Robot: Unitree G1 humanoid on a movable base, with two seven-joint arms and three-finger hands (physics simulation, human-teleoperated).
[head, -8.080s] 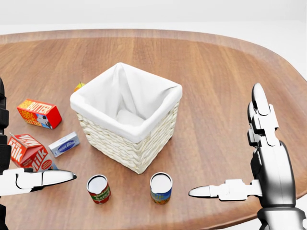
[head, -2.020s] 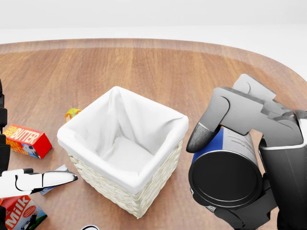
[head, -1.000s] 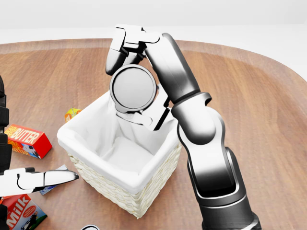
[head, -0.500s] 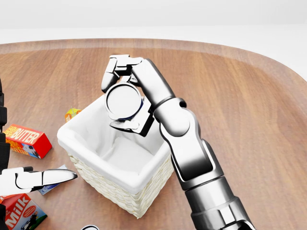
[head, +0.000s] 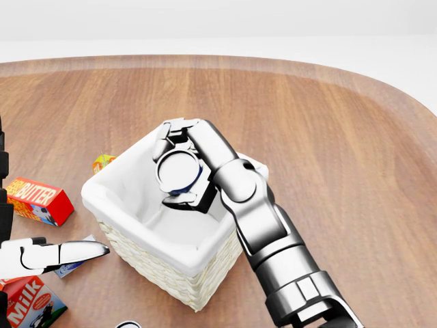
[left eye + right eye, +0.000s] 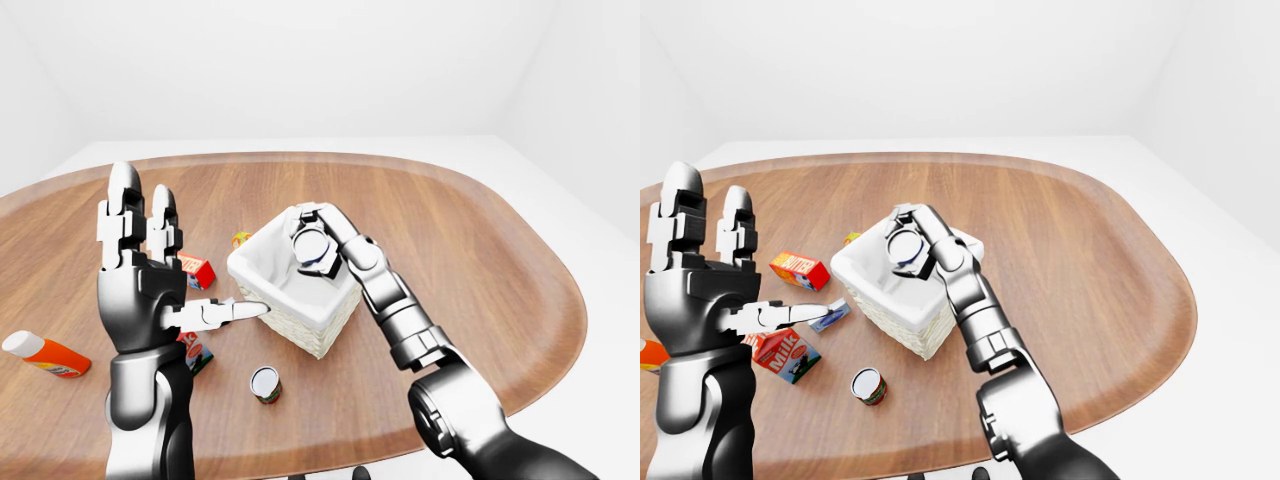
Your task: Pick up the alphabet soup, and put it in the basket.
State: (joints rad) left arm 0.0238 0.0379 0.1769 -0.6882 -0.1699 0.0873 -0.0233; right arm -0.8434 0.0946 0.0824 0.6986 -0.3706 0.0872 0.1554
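The alphabet soup can (image 5: 179,172) shows its round silver end to me, with a little blue label at its edge. My right hand (image 5: 181,166) is shut on it, fingers over the top and thumb beneath. It holds the can inside the mouth of the white-lined wicker basket (image 5: 158,275), just below the far rim and above the cloth floor. My left hand (image 6: 178,268) is open and empty, fingers spread upward, to the left of the basket and apart from it.
Left of the basket lie a butter box (image 5: 37,199), a milk carton (image 5: 27,311), a small blue-and-white box (image 6: 830,315) and a small orange item (image 5: 102,162). A second can (image 6: 265,383) stands below the basket. An orange bottle (image 6: 45,352) lies at far left.
My right hand has carried the can from the lower right up over the basket, then lowered it from above the rim into the basket's mouth. The left hand has stayed still.
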